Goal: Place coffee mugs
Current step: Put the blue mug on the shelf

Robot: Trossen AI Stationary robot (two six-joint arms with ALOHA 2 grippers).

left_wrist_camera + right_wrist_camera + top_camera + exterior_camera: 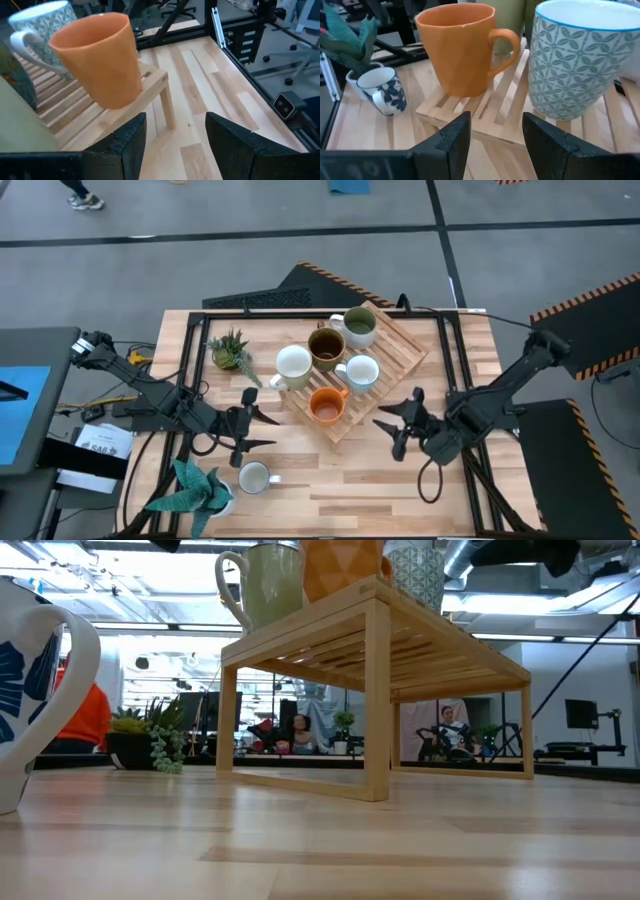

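The table [400,480] carried a slatted wooden rack [400,345] set at an angle near its middle, with both arms reaching in from the left and right sides. Five mugs stood on the rack: the green mug [359,327] at the far end, the dark brown mug [326,346] beside it, the teal-patterned mug [360,372] toward the right arm's side, and the orange mug [327,406] at the near end. The cream-white mug [292,366] stood on the rack's left corner. All the mugs looked empty, as far as their insides showed.

The one mug well apart from the rack was the white mug with blue pattern [256,477], upright on the table near the front edge, next to a potted plant [195,488]; a second small plant [231,351] stood at the far left. That mug lay just in front of the left end effector [250,428], toward the table's near edge, its handle pointing to the right. The left arm was plainly the nearer one, so picking it up would probably fall to it, with a short reach back toward the front.

The left end effector hung with its fingers apart, holding nothing, aimed past the rack's near corner. The right end effector [400,425] hovered off the rack's near-right corner, fingers also spread and empty.
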